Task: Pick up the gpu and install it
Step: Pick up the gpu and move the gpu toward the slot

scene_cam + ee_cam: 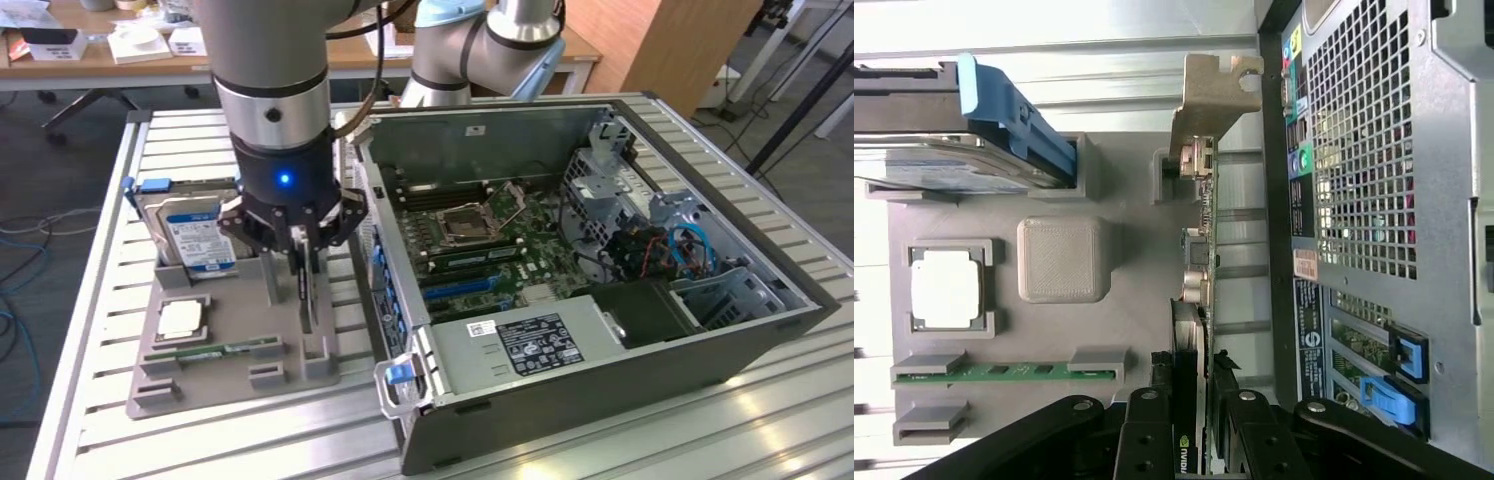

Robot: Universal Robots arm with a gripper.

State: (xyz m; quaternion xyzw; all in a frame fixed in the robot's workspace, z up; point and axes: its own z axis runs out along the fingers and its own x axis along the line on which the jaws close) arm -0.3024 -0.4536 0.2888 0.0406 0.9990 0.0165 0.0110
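The gpu (310, 298) is a thin dark card held on edge above the grey holder tray (220, 385), next to the open computer case (641, 390). In the wrist view the gpu (1195, 255) runs edge-on away from me, with its silver bracket (1214, 95) at the far end. My gripper (306, 245) hangs straight down over the card's top edge. Its black fingers (1154, 430) stand on either side of the card and press on its faces, so the gripper (1194, 430) is shut on it. The card has been lifted out of the tray.
The tray holds a hard drive (194, 235) with a blue-white label, a square processor (180, 320) and a green memory stick (214, 350). Inside the case lie the motherboard (467, 235) and blue card slots (461, 288). The case's perforated rear panel (1374, 150) is close beside the card.
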